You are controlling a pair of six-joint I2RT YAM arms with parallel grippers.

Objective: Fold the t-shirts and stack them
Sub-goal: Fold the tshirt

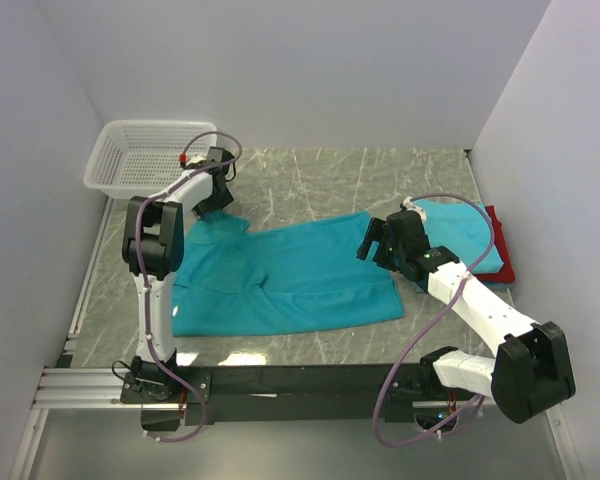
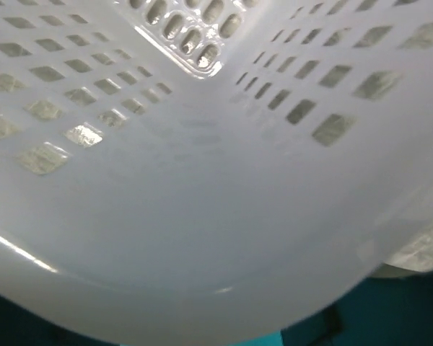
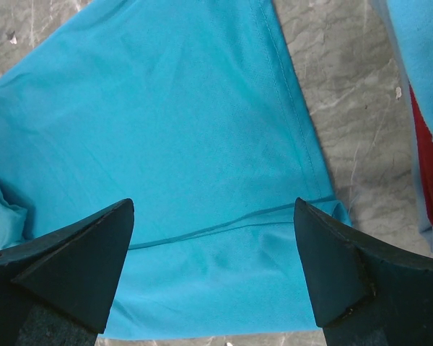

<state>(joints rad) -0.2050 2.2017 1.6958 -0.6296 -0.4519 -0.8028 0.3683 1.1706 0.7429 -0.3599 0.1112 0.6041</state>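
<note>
Teal t-shirt [image 1: 285, 275]: spread flat mid-table [image 1: 380, 170], long axis left to right. It is wrinkled across its left half, and its far-left corner bunches up toward the basket.
Teal t-shirt, right edge: the right wrist view shows a stitched hem line running parallel to this edge. The corner there is slightly curled, with bare marble directly beyond it.
Left gripper [image 1: 216, 195]: sits at the teal t-shirt's far-left corner, between the shirt and the basket. Fingers are mostly open, though the wrist view is mostly filled by basket wall and the top view shows only a dark block; whether they are moving cannot be told.
Right gripper [image 3: 213, 216]: over the teal t-shirt's right edge. Fingers [image 3: 79, 252] are released and stand wide apart, with only flat cloth between them. The tips are clear of the cloth.
Basket [image 1: 110, 150]: white mesh, far-left of the teal t-shirt and close to its bunched corner. Its wall [image 2: 202, 216] is right up against the left wrist camera.
Folded stack: a light blue t-shirt [image 1: 460, 235] lies on a red t-shirt [image 1: 500, 268], just right of the teal t-shirt. A narrow strip of marble separates them.
Open room: a broad bare stretch of marble lies on the far side of the teal t-shirt. On its near side only a thin band remains before the black rail [image 1: 300, 380].
</note>
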